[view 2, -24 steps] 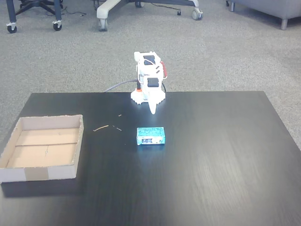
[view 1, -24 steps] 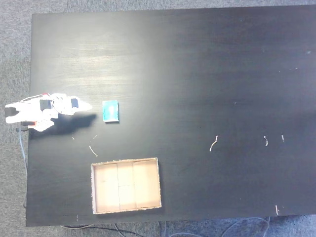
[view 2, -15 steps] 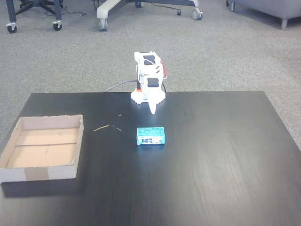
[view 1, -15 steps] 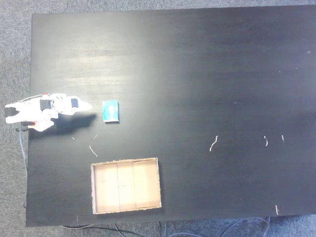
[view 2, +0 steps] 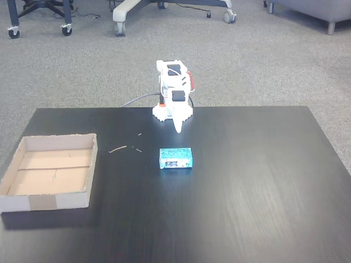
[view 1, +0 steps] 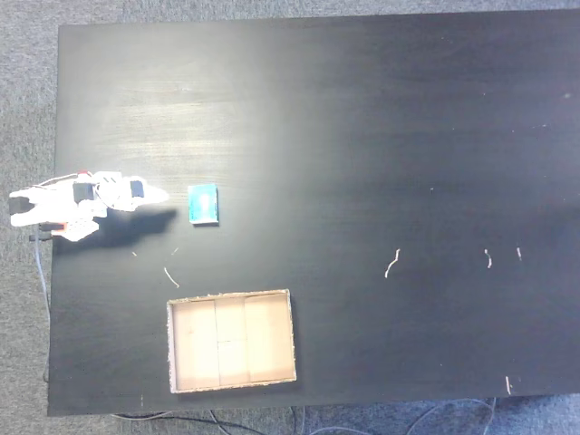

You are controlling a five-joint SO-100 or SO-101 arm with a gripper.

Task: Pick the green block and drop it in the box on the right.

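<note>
Both tool (view 1: 161,196) fingers look pressed together, holding nothing, near the green block (view 1: 203,204).

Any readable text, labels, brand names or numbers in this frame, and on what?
No text can be read.
Green block: its side face shows pale and dark marks, perhaps a label, too small and blurred to read.
Box: plain cardboard, no print seen.
Gripper: white, no visible marking.
</note>
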